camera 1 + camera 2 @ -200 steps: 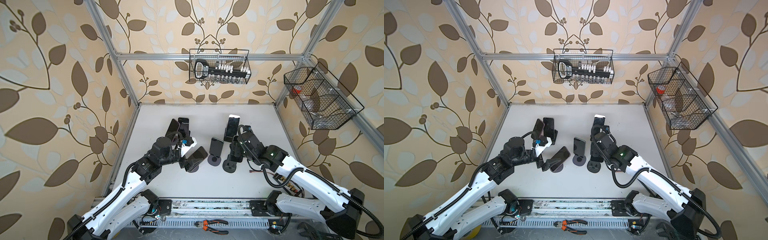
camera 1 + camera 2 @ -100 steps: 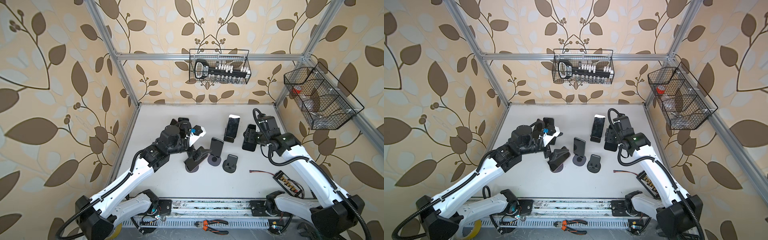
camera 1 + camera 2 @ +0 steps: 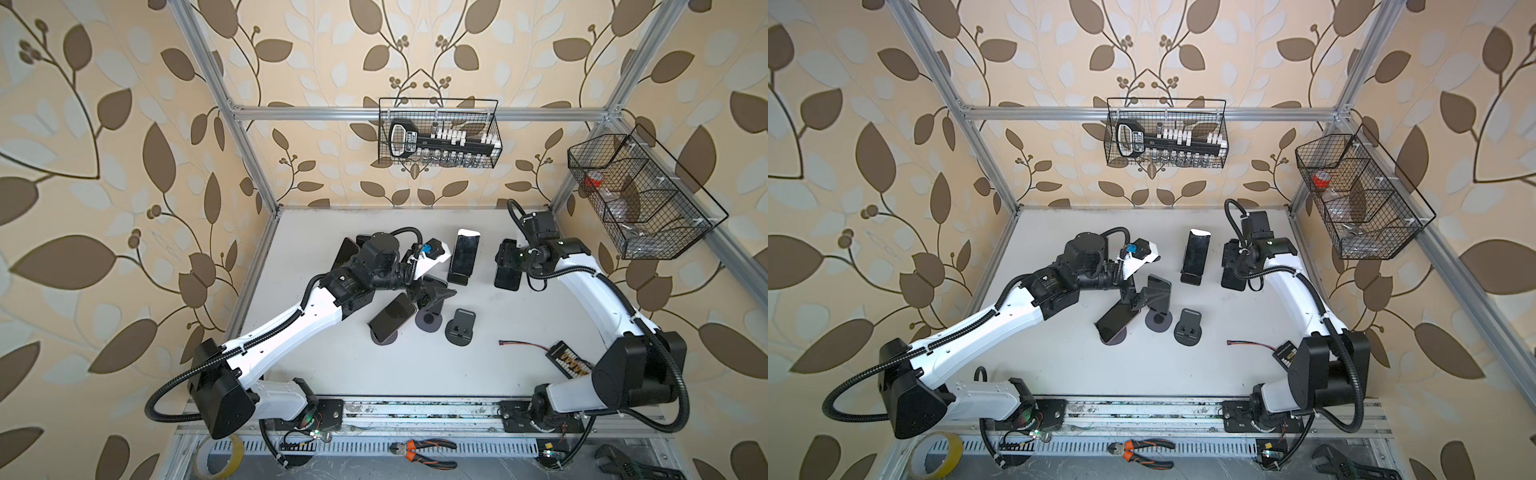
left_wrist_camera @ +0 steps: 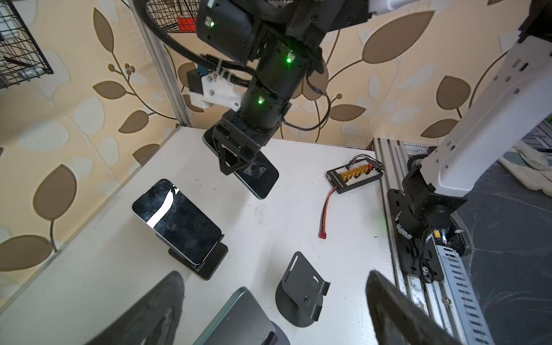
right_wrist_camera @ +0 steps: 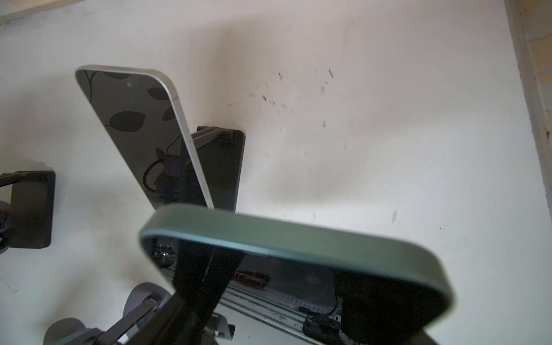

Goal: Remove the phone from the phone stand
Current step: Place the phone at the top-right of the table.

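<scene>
1. Phone stands and phones are spread on the white tabletop (image 3: 332, 374). The clock directions below take twelve o'clock at the back wall, as in both top views.
2. The left arm (image 3: 291, 324) reaches from seven o'clock to the middle. The right arm (image 3: 590, 291) bends from five o'clock up to two o'clock.
3. A wire basket (image 3: 438, 133) hangs on the back wall at twelve o'clock, and a second basket (image 3: 640, 199) hangs on the side wall at two o'clock.
4. The right pincer (image 4: 237, 165) is clenched on the green-rimmed phone (image 5: 298, 239). This phone is out of any stand, tilted, at two o'clock of the tabletop. Its low end is well clear of the surface.
5. The white-rimmed phone (image 3: 464, 253) leans in a flat stand (image 4: 209, 267) at twelve o'clock of the middle. The held phone is just at its three o'clock.
6. The left pincer (image 4: 273, 276) is released. Its fingers (image 4: 155, 313) stand wide apart in the air, well above a third phone (image 4: 239, 316), which sits on a round stand (image 3: 1158, 321) near the middle.
7. A fourth phone (image 3: 392, 318) lies back on a second round stand (image 3: 386, 340) at eight o'clock of the middle.
8. The empty stand (image 3: 460, 328) is at six o'clock of the white-rimmed phone.
9. A board (image 3: 567, 362) with yellow connectors lies at four o'clock, and its red and black cable (image 3: 521, 344) runs toward nine o'clock.
</scene>
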### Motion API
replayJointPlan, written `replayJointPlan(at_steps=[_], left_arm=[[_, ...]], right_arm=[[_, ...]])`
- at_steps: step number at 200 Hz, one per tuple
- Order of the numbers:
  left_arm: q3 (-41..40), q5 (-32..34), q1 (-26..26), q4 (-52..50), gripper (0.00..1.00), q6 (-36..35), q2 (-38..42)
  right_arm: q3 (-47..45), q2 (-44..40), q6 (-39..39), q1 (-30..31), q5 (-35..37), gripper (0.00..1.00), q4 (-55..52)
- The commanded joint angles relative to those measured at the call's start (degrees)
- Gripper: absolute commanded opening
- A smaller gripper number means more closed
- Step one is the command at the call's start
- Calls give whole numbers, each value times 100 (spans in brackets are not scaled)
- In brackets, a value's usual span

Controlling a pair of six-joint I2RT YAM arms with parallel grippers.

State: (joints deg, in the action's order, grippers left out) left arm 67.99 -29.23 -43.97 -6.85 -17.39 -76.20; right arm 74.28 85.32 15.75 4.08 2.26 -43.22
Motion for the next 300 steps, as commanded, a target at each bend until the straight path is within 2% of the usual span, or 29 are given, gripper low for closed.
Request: replayJointPlan(at_steps=[1, 28, 58, 105, 230, 300], left_arm=[[414, 174, -64, 337, 95, 84, -179], [727, 464, -68, 413, 95, 359, -481], [986, 496, -68, 404, 96, 398, -905], [1263, 465, -68, 456, 96, 359, -1281], [1399, 455, -68, 560, 97, 202, -1676], [1446, 515, -68, 565, 98, -7, -1911]], right_arm=[[501, 348, -314, -110, -152, 52, 199], [964, 928, -442, -246, -306, 52, 155], [1549, 1561, -593, -406, -701, 52, 104], [2404, 2467, -810, -607, -710, 52, -64], [3913, 4320, -1135, -749, -922, 53, -310], [5345, 5277, -1188, -742, -1350, 52, -678]])
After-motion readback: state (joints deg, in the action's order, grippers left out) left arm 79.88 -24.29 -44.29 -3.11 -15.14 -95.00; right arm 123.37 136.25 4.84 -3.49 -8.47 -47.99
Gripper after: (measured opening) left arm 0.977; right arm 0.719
